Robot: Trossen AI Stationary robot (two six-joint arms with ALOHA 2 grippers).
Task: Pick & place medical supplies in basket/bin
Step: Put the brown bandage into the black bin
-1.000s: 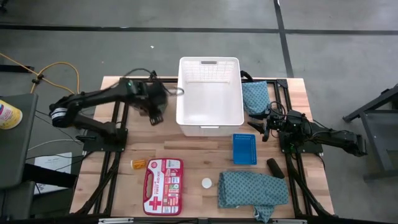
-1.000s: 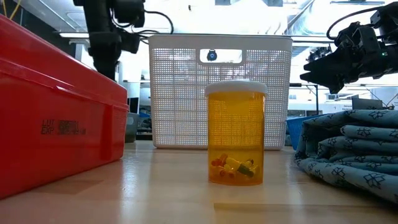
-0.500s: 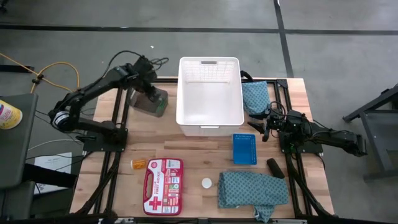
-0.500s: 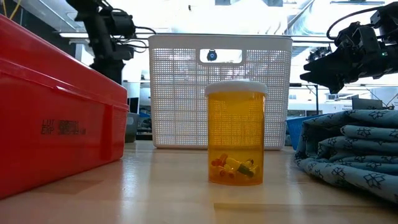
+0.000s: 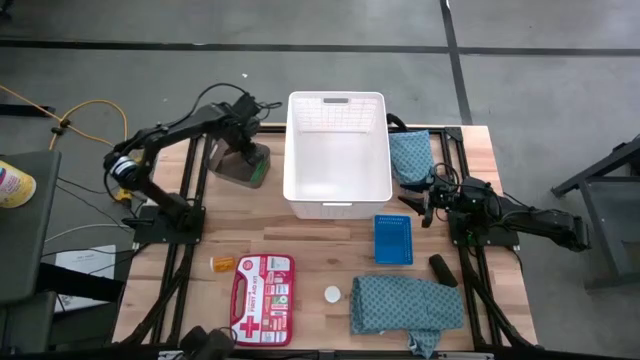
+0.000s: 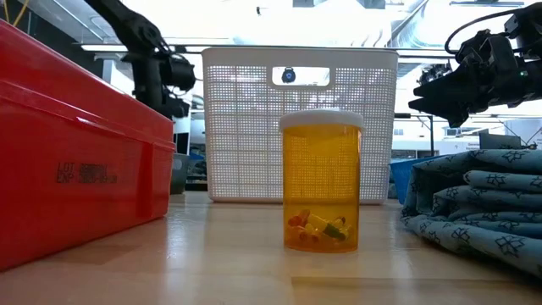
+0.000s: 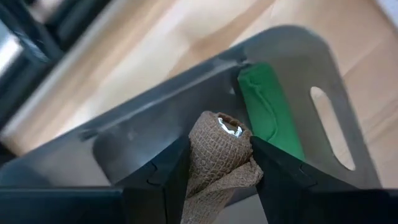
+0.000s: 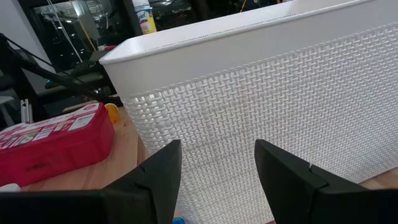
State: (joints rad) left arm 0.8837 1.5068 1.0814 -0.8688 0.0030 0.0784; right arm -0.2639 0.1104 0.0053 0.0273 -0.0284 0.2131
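Left gripper [image 7: 214,171] is over the small dark grey bin [image 5: 238,165], which sits on the table [image 5: 300,240] just left of the big white basket [image 5: 336,155]. Its jaws are pinched tight on a brown bandage roll [image 7: 219,155], fingers [image 7: 163,177] pressed against both sides of it, and the roll hangs above the bin's open mouth. Inside that bin lies a green piece [image 7: 266,112] along one wall. Over on the other side, the right gripper [image 8: 217,171] waits just right of the basket, jaws spread wide with nothing between them, the latticed basket wall filling the space ahead of it. One teal patterned cloth [image 5: 410,155] lies folded beside the basket's right wall, the other teal cloth [image 5: 405,305] lies at the near right of the table. Between them is a flat blue tray [image 5: 393,239], and a black roll [image 5: 442,269] just to its right. Near the front edge, a red first-aid kit [image 5: 262,285], an orange bottle [image 5: 222,263] just left of it, and a white cap [image 5: 332,294] to its right.
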